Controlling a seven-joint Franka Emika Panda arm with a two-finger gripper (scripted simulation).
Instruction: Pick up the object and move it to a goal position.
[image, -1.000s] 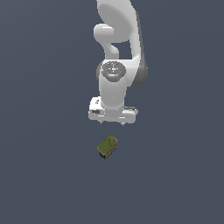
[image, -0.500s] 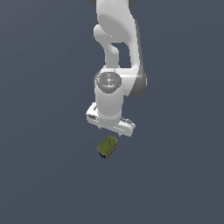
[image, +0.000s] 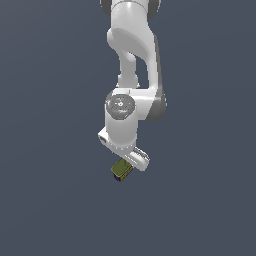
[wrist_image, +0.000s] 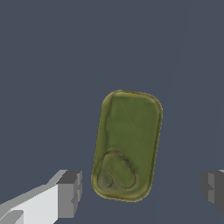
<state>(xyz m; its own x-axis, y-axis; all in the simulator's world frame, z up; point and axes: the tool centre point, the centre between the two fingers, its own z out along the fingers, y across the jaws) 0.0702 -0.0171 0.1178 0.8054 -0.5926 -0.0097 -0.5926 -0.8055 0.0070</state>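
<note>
Exterior view: white Panda arm hangs over a plain slate-grey surface; no room detail, walls or edges visible. Gripper sits directly above the olive-green can, which lies on the surface w/ its yellow and dark-blue edge toward 7 o'clock. Wrist view: can lies flat, pull-tab outline on its lid, between the two grey fingertips, nearer one than the other; jaws spread wide, gaps both sides, nothing gripped.
</note>
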